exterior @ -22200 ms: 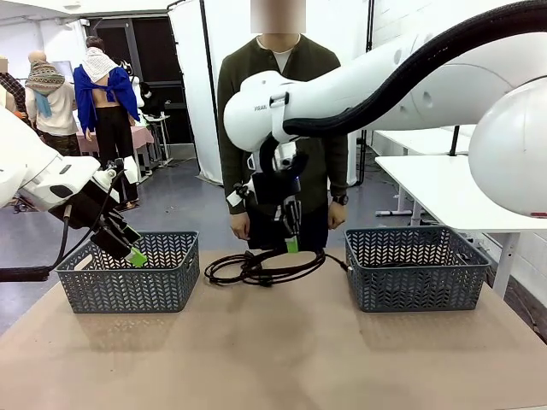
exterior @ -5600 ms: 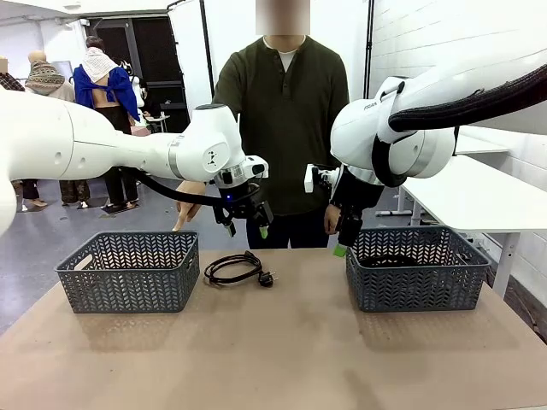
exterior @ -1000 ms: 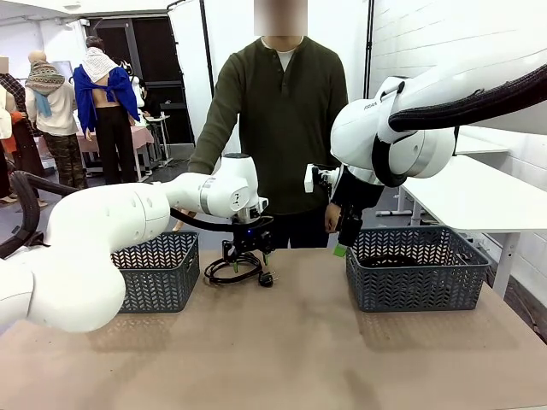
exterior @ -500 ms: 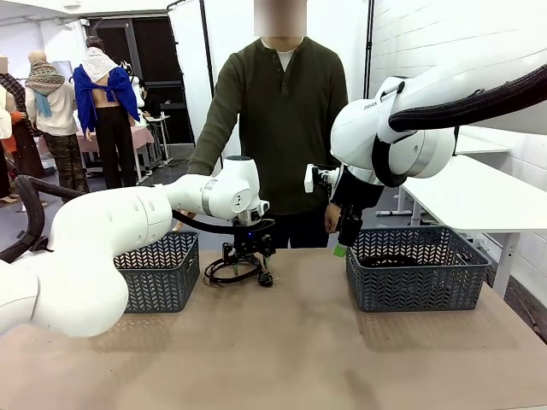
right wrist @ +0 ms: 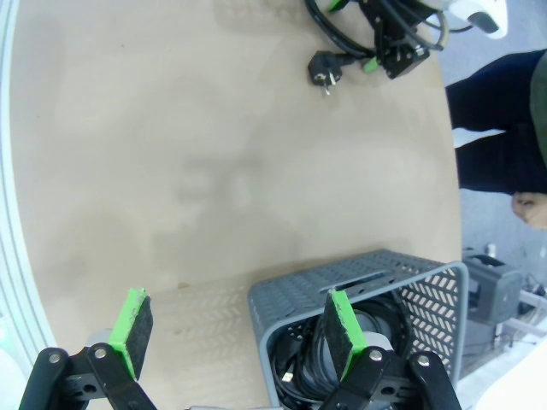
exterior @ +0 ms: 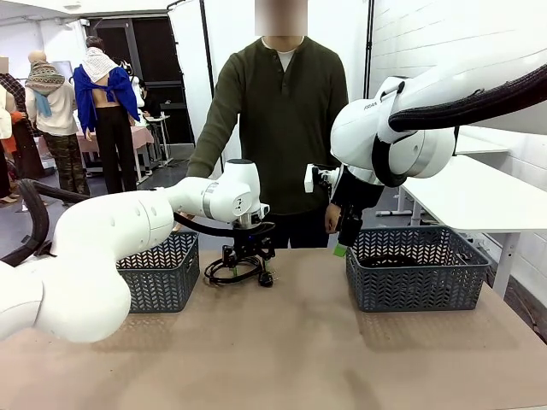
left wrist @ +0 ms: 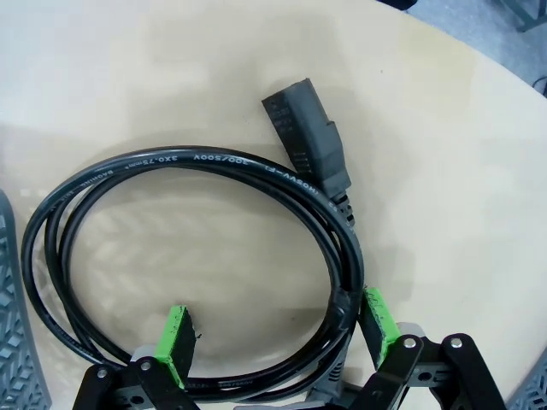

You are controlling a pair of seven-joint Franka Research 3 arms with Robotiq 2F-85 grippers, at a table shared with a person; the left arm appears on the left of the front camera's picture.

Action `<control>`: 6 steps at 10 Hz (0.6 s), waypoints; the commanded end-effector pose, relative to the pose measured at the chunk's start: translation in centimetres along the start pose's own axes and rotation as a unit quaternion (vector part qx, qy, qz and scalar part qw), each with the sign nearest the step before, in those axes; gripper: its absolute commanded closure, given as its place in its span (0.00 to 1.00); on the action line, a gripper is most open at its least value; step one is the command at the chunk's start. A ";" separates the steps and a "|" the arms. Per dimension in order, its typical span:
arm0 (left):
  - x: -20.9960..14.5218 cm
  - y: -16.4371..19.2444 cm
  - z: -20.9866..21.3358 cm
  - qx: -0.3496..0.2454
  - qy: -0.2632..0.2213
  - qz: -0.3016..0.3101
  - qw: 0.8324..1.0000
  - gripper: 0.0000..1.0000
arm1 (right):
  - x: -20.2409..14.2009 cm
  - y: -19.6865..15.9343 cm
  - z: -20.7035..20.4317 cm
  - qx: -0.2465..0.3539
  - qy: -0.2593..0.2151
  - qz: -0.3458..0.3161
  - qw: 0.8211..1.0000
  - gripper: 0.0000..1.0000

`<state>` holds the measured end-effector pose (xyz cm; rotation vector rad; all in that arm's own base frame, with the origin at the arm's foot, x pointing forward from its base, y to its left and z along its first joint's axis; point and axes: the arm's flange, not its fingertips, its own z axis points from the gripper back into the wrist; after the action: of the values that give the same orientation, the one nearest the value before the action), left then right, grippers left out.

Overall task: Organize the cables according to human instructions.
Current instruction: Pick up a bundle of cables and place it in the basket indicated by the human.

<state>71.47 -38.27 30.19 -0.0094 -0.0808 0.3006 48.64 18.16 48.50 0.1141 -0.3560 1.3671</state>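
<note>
cable coil (left wrist: pixel 197 248) is lying on the surface (exterior: pixel 282 342) between the two grey baskets, and the left hand (left wrist: pixel 273 337) is straddling its near side, released, with one green pad inside the loop and one pad just outside. nothing is being grasped yet. the right hand (right wrist: pixel 235 337) is hanging released above the right basket (right wrist: pixel 385 290), which is already holding other coiled cables (right wrist: pixel 333 359). the left basket (exterior: pixel 158 269) is standing just beside the coil. the person (exterior: pixel 282 120) is standing at the far side.

risk, as i judge it: the pads could catch only some strands, so the other loops and the heavy plug (left wrist: pixel 308 145) could be dangling and snagging on a basket rim, or the coil could be slipping out.
</note>
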 end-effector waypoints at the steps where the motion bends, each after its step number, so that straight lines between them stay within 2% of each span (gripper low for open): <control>1: 4.0 -4.4 0.5 0.012 -0.021 0.009 1.000 0.00 | 0.0 0.0 0.0 -0.003 0.004 -0.002 1.000 0.00; 3: 4.2 -4.5 0.6 0.003 -0.027 0.007 1.000 0.00 | 0.0 0.0 0.0 -0.003 0.004 -0.002 1.000 0.00; 4: 4.2 -4.6 0.5 0.001 -0.026 0.006 1.000 0.08 | 0.0 0.0 0.0 -0.003 0.004 -0.002 1.000 0.00; 6: 4.2 -4.7 0.5 -0.003 -0.023 0.005 1.000 0.47 | 0.0 0.0 0.0 -0.003 0.004 -0.002 1.000 0.00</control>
<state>71.81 -38.45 30.63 -0.0094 -0.1301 0.2992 48.64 18.16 48.50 0.1141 -0.3560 1.3671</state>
